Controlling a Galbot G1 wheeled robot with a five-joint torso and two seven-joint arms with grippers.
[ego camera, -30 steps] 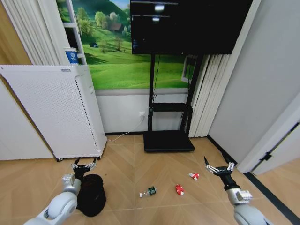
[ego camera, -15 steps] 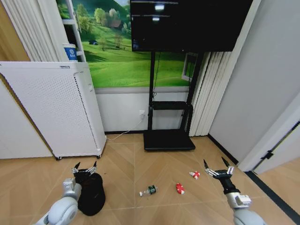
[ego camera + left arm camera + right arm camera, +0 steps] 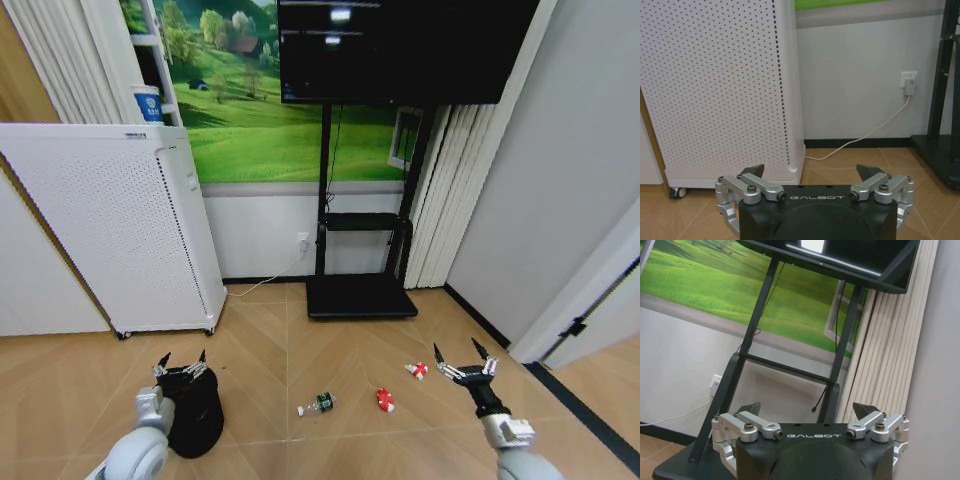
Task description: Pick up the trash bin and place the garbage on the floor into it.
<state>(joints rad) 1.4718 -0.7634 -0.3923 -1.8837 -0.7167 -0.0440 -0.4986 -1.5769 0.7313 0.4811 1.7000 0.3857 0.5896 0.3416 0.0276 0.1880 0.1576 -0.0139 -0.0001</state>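
My left hand (image 3: 181, 366) hangs low with its fingers spread wide and nothing between them. The trash bin (image 3: 196, 425) stands on the floor (image 3: 300, 350) right under and just behind those fingertips, near enough that I judge the grasp is close, but I cannot tell whether I touch its rim yet. From my left wrist, the fingers (image 3: 751, 172) point past the bin toward the white perforated appliance (image 3: 715, 90) standing ahead by the wall.

My right hand (image 3: 459, 362) is also wide open and empty, held above the floor. One red-and-white wrapper (image 3: 416, 371) lies just to its inner side, a second wrapper (image 3: 384, 401) a little further in and nearer to me, and the small clear bottle (image 3: 318, 406) with the green label lies between my two hands, closer to the bin side. From my right wrist, the fingers (image 3: 751, 410) point up toward the TV stand (image 3: 790, 370).

As I judge it, nothing is done so far: the bin is not lifted, and all three pieces of garbage are on the floor, well apart from the bin. Gripping the bin comes first, then each piece has to go in
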